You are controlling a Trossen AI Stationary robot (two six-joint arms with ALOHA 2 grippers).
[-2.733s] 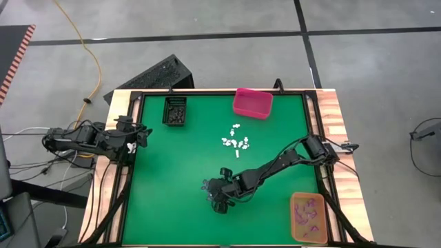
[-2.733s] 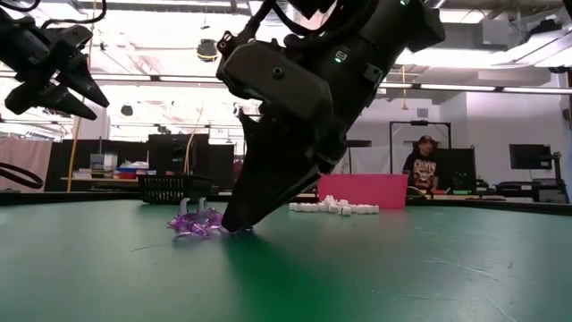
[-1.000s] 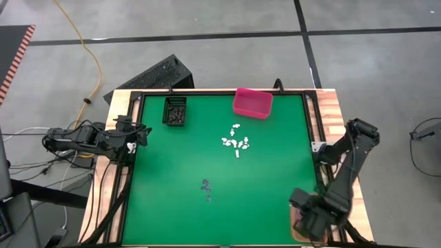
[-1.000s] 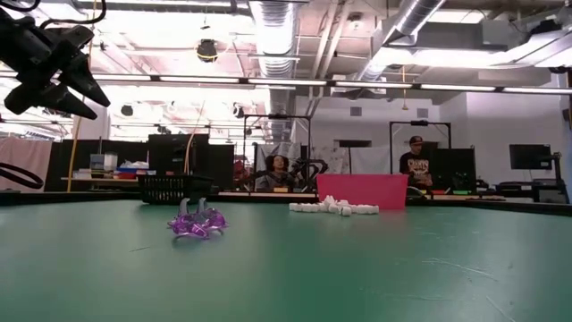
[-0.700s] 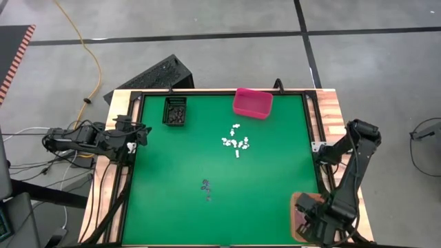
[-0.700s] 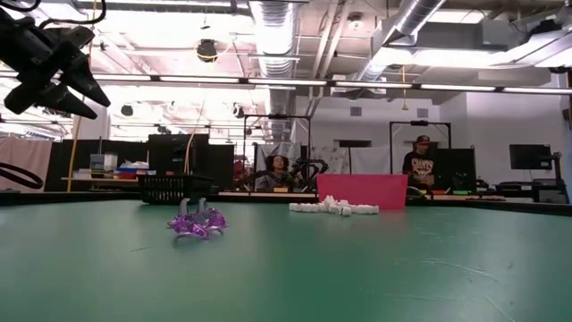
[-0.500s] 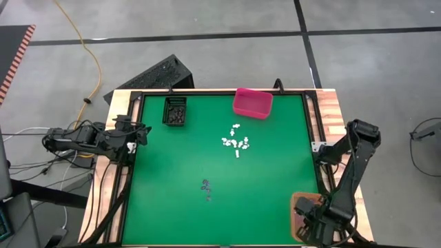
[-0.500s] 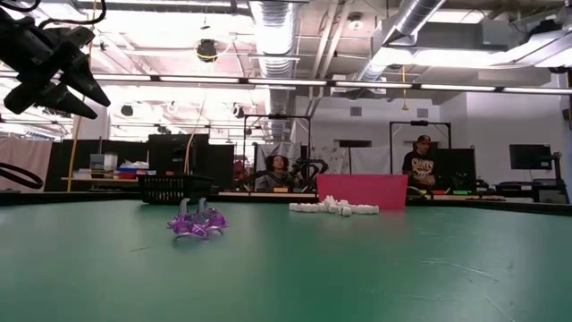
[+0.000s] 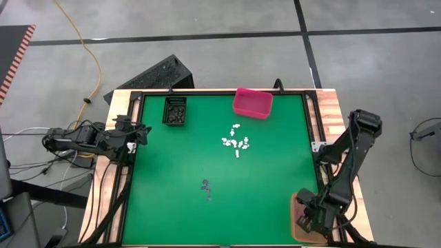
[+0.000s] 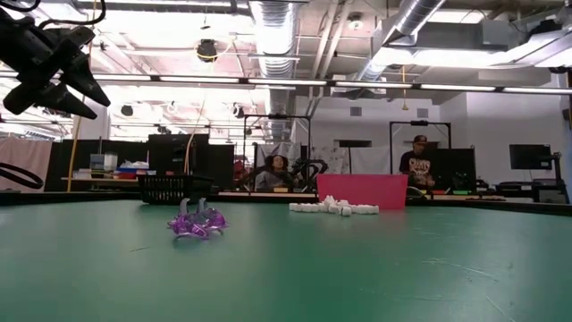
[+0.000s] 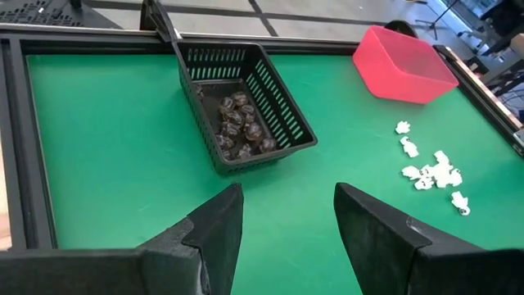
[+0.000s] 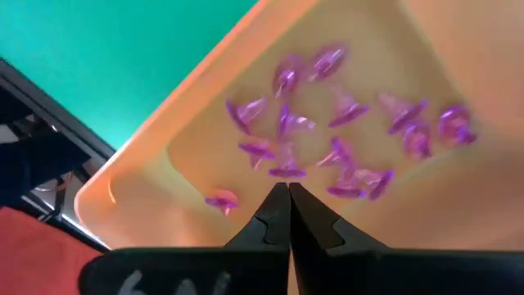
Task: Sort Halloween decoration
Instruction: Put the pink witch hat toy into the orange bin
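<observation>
My right gripper [image 12: 288,195] is shut and points down into the orange bin [image 12: 164,123] at the table's near right corner [image 9: 296,205]. Several purple trinkets [image 12: 340,152] lie on the bin's floor. A few more purple trinkets [image 9: 207,187] rest on the green mat mid-table [image 10: 197,224]. A cluster of white trinkets [image 9: 236,141] lies toward the far side. Black trinkets [image 11: 240,123] fill the black basket [image 9: 176,110]. My left gripper [image 11: 286,221] is open and waits above the table's left edge [image 9: 132,138]. My right gripper's shut fingertips [image 12: 278,197] stand right before one purple trinket [image 12: 286,170] in the orange bin, coming from above. I cannot tell whether they touch it; nothing shows between the fingers.
The pink bin [image 9: 253,102] stands at the far edge, right of the black basket. A black frame [image 9: 313,138] rims the mat. The green mat between the clusters is bare. People sit in the room beyond the table [image 10: 418,165].
My right gripper has moved from the purple trinkets mid-table to over the orange bin at the near right corner. The purple trinkets mid-table, the white cluster and the left arm have not moved.
</observation>
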